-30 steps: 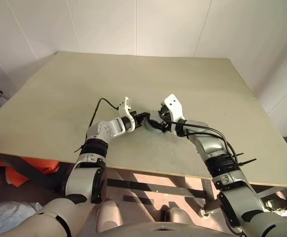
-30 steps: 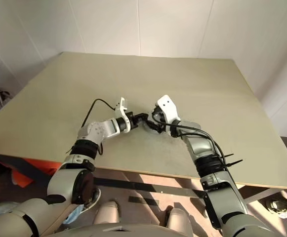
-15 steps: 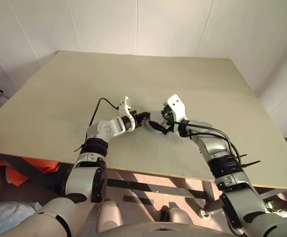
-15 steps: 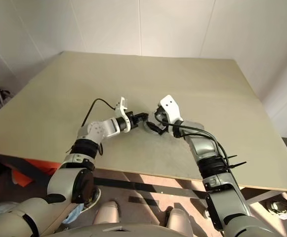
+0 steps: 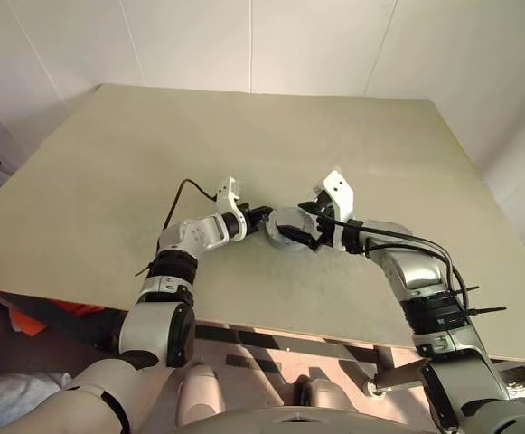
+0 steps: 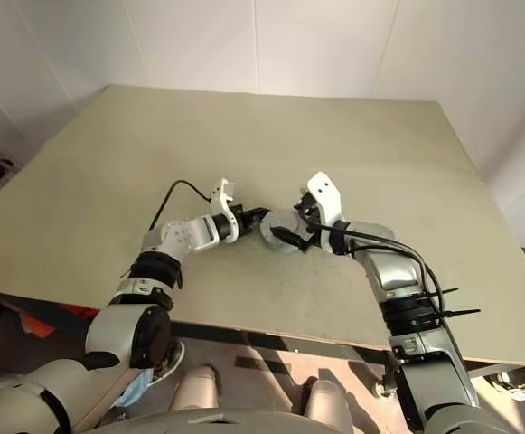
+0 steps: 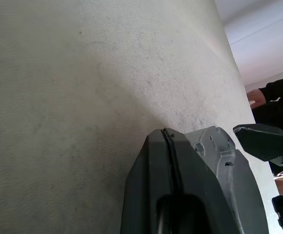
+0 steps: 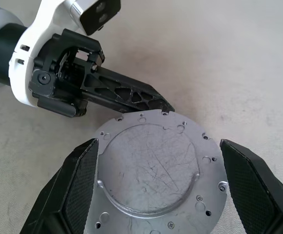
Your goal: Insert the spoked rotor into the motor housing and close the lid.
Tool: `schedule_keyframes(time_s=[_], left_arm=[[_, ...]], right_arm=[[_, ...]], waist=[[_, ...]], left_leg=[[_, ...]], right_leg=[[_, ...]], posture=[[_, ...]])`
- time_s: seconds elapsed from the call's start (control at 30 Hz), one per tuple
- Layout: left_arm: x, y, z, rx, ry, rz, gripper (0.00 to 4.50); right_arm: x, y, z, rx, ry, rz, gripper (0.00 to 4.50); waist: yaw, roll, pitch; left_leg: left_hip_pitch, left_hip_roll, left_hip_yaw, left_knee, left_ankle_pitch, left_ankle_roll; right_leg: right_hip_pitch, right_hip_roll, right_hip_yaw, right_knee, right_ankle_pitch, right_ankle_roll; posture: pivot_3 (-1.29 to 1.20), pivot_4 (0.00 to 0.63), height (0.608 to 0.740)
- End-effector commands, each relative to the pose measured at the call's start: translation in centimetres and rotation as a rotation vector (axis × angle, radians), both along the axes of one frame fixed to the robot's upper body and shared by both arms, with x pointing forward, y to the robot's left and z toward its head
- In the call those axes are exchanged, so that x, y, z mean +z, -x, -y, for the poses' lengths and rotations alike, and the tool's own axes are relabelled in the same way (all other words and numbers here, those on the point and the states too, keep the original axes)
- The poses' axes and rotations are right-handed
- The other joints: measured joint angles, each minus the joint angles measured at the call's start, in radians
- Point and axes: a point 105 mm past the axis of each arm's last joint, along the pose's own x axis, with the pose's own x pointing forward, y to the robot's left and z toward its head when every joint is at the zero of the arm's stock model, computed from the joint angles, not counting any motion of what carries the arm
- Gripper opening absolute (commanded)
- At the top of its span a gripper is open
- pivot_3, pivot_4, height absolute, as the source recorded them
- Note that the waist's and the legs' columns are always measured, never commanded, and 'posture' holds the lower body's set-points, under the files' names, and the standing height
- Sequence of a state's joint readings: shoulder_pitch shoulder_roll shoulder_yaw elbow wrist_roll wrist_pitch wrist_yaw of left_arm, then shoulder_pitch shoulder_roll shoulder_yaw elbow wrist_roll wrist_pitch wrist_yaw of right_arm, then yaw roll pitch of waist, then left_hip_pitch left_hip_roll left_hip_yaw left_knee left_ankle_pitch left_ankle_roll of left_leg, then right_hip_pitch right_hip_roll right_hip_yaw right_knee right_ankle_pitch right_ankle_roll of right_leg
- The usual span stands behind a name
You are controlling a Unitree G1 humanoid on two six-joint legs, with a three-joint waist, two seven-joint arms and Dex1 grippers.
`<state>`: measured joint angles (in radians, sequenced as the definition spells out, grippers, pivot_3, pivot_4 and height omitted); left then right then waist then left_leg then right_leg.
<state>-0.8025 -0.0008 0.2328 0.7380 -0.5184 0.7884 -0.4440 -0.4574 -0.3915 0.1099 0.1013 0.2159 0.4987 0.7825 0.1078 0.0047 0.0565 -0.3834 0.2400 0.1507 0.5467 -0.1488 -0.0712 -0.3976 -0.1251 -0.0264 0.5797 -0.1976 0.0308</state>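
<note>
Right wrist view: on the table [image 5: 108,163], near its middle, the closed motor housing [image 8: 157,168] lies just released, the right gripper [image 8: 158,185] now backed off, fingers spread, left gripper [image 8: 131,100] pinched together touching its rim, so assembly looks finished.

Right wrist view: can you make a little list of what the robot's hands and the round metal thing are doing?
housing: lies on the table, flat silver face up
left gripper: shut, tips at the housing's rim
right gripper: open, one finger on each side of the housing, not gripping it
rotor and lid: cannot tell
</note>
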Motion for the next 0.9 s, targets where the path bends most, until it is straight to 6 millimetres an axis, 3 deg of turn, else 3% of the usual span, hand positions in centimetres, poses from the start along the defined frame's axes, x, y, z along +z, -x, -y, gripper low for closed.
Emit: schedule_keyframes(time_s=[0.03,0.4,0.63,0.9], left_arm=[[0.9,0.0,0.6,-0.025,0.029,0.027,0.00],[1.6,-0.3,0.3,-0.015,0.052,0.060,0.00],[3.3,-2.1,-2.3,0.115,0.106,0.130,0.00],[4.3,-1.1,0.0,0.014,0.154,0.157,0.00]], right_arm=[[1.8,-0.4,0.2,-0.005,-0.019,0.057,4.49],[1.4,-0.4,0.0,-0.012,-0.012,0.048,4.49],[1.7,-0.7,0.6,-0.038,-0.023,0.053,4.49],[3.0,-1.5,3.1,-0.215,-0.143,0.018,4.49]], waist=[[0.001,0.000,0.000],[0.019,0.000,0.000],[0.017,0.000,0.000],[0.022,0.000,0.000]], left_leg=[[0.000,0.000,0.000,0.000,-0.001,-0.001],[0.000,0.001,0.000,0.010,-0.001,-0.003],[0.000,0.001,-0.001,0.014,-0.001,-0.003],[-0.001,0.001,-0.001,0.015,-0.002,-0.002]], right_leg=[[0.000,0.000,0.000,0.000,0.000,0.000],[0.000,-0.001,0.001,0.007,0.000,0.000],[0.001,-0.001,0.002,0.010,0.000,0.000],[0.001,-0.001,0.002,0.010,0.000,0.000]], posture=[[0.00,0.000,0.740],[0.00,0.000,0.740],[0.00,0.000,0.740],[0.00,0.000,0.740]])
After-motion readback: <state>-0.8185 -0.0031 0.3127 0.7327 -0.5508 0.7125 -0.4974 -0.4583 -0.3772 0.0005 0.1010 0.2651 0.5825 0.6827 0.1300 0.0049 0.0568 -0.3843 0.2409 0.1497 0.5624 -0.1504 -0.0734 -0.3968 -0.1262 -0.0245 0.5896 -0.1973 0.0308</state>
